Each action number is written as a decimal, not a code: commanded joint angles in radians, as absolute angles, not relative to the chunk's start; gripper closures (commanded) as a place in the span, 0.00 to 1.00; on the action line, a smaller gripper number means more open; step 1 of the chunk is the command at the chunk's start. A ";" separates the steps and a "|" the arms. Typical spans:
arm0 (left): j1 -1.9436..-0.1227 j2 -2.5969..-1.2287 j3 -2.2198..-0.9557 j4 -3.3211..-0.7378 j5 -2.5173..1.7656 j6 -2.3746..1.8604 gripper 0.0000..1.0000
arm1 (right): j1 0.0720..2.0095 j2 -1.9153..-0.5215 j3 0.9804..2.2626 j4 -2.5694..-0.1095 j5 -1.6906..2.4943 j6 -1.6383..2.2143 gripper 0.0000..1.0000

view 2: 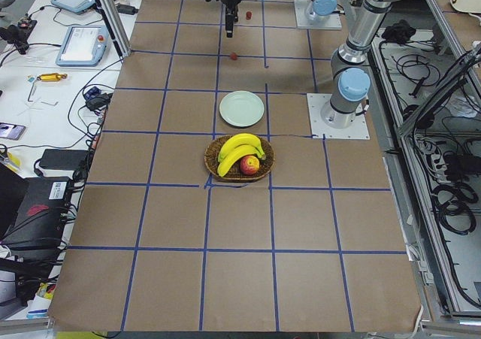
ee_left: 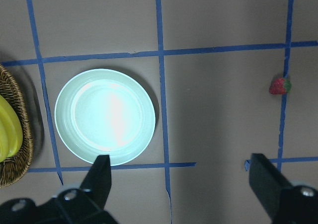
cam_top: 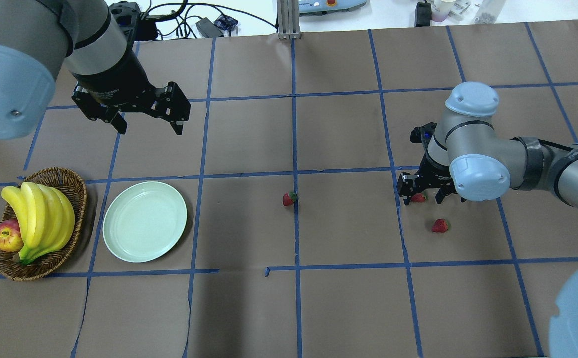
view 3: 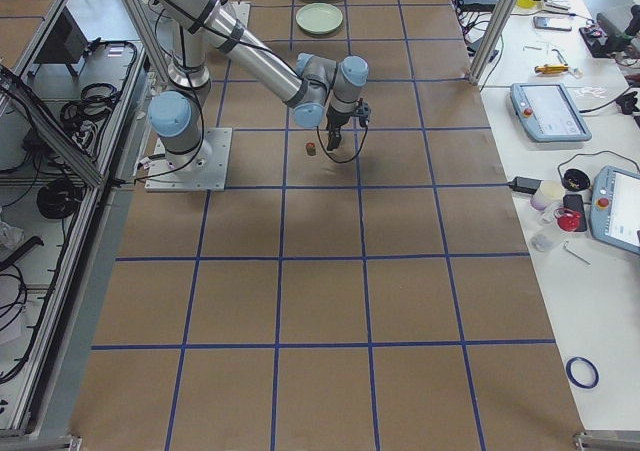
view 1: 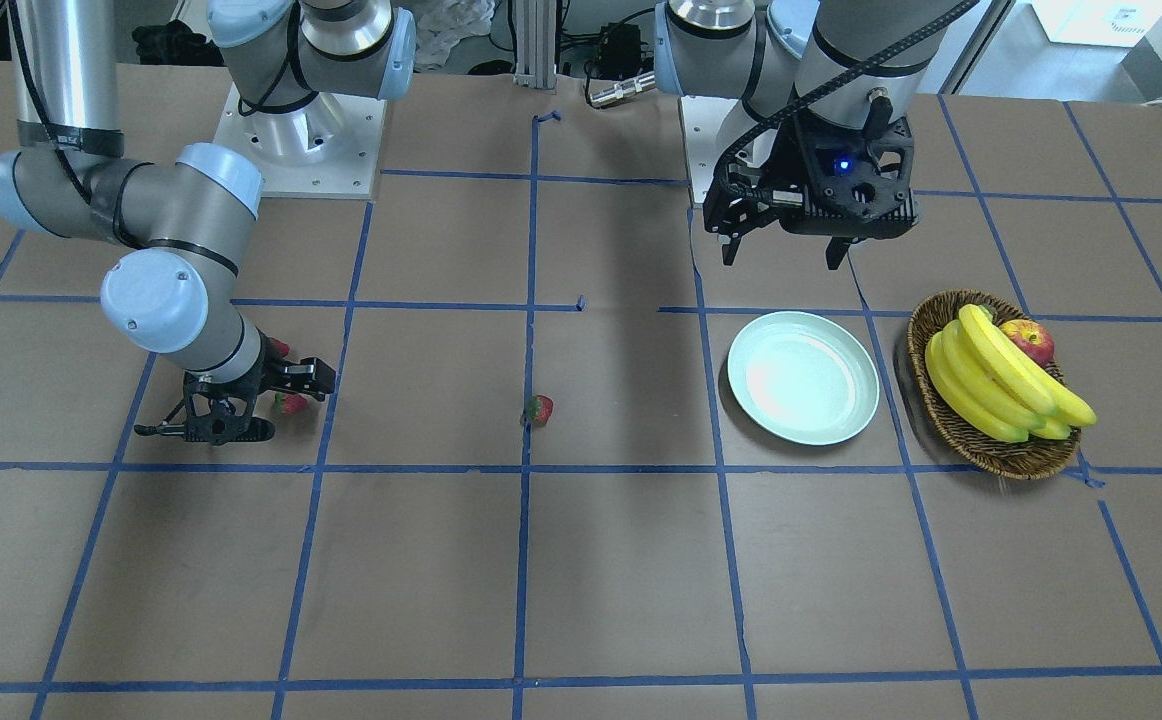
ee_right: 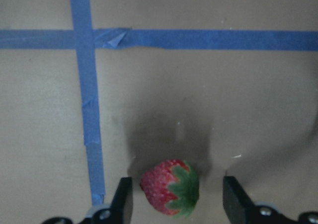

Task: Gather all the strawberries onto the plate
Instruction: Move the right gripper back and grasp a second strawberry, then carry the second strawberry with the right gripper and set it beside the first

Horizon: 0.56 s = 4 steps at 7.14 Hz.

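Note:
Three strawberries lie on the brown table. One [cam_top: 289, 199] lies near the middle, also in the left wrist view [ee_left: 279, 85]. One [cam_top: 419, 198] lies between the fingers of my right gripper [cam_top: 422, 195], which is open and low over the table; the right wrist view shows this berry [ee_right: 170, 186] between the open jaws, untouched. The third [cam_top: 439, 225] lies just beside that gripper. The mint-green plate [cam_top: 144, 221] is empty. My left gripper [cam_top: 148, 124] is open and empty, hovering beyond the plate [ee_left: 105, 115].
A wicker basket [cam_top: 77, 199] with bananas [cam_top: 40, 219] and an apple [cam_top: 7, 235] stands beside the plate, away from the strawberries. Blue tape lines grid the table.

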<state>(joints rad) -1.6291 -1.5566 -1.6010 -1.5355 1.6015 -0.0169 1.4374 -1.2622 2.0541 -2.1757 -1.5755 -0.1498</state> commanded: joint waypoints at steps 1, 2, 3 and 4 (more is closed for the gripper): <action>-1.629 -1.552 -1.605 -1.536 1.603 -0.017 0.00 | 1.437 -1.264 2.055 -2.233 -1.575 -0.150 0.89; -1.629 -1.546 -1.611 -1.536 1.601 -0.017 0.00 | 1.443 -1.270 2.049 -2.237 -1.562 -0.143 1.00; -1.629 -1.546 -1.611 -1.536 1.601 -0.017 0.00 | 1.465 -1.276 2.042 -2.317 -1.467 -0.111 1.00; -1.631 -1.548 -1.611 -1.536 1.601 -0.017 0.00 | 1.520 -1.282 2.027 -2.344 -1.441 0.005 1.00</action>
